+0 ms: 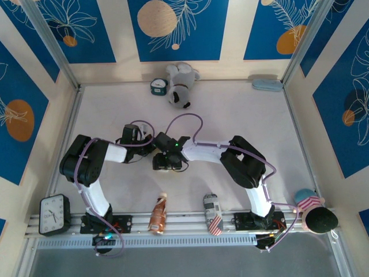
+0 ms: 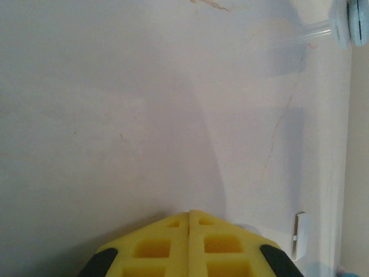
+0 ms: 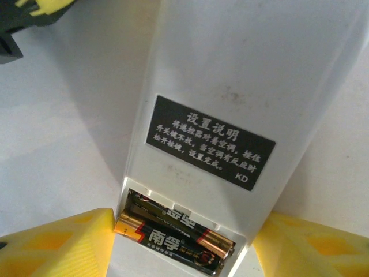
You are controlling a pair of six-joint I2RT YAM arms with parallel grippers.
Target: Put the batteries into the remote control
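Right jaws: parted wide, astride the compartment end of the remote control [image 3: 230,69]. One pad [image 3: 57,242] at 8 o'clock of the wrist view touches the casing edge, the other sits just beside it at 4 o'clock. No clamp evident, nothing lifted.
Left jaws: closed flat, fingers [image 2: 155,248] meeting along one seam, nothing between them, poised over bare counter [image 2: 115,115].
Remote control: back side up, black instruction label showing, battery bay uncovered at 6 o'clock of the right wrist view. Judged to lie mid-counter, under the two meeting wrists.
Batteries [image 3: 173,239]: both in the bay, side by side, coppery ends visible. The nearer one perhaps sits slightly proud, too close to call.
Cover piece [image 2: 300,235]: small white rectangle lying apart on the counter, at 4 o'clock of the left wrist view.
Step in hand: judged to be the tail of loading, with both cells lodged and the right jaws letting go or standing clear.
Next move: probably a brief squeeze by the right jaws, then opening them again. Fitting the cover comes after, if wanted.
Left arm [image 1: 86,167]: base at 7 o'clock of the top view, elbow folded, forearm reaching toward 3 o'clock.
Right arm [image 1: 245,164]: base at 5 o'clock, elbow bent, forearm running toward 9 o'clock, wrist pitched down over the remote, close to the left wrist.
Further out: plush toy [image 1: 181,86] at 12 o'clock, alarm clock [image 1: 55,214] at 8 o'clock, both well apart from the work.
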